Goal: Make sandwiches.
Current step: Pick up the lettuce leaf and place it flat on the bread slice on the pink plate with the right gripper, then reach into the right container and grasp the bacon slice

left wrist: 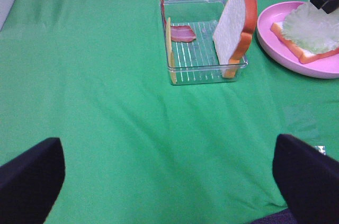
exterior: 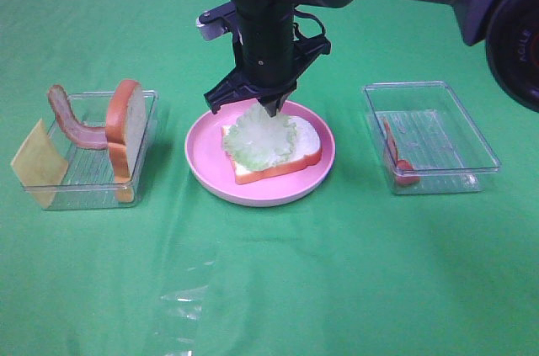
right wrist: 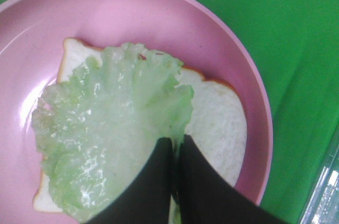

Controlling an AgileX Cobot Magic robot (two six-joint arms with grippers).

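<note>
A white bread slice (exterior: 305, 152) lies flat on the round pink plate (exterior: 202, 167), with a pale green lettuce leaf (exterior: 259, 137) on top. My right gripper (exterior: 271, 108) reaches over the plate and points down. In the right wrist view its fingers (right wrist: 153, 181) are shut together on the lettuce's (right wrist: 106, 128) edge, over the bread (right wrist: 217, 123). My left gripper (left wrist: 169, 173) is open and empty above bare cloth. It is out of the exterior view.
The left clear tray (exterior: 88, 192) holds an upright bread slice (exterior: 126, 129), a bacon strip (exterior: 72, 124) and a yellow cheese square (exterior: 38, 162). The right clear tray (exterior: 459, 158) holds one red slice (exterior: 396, 158). Green cloth covers the table.
</note>
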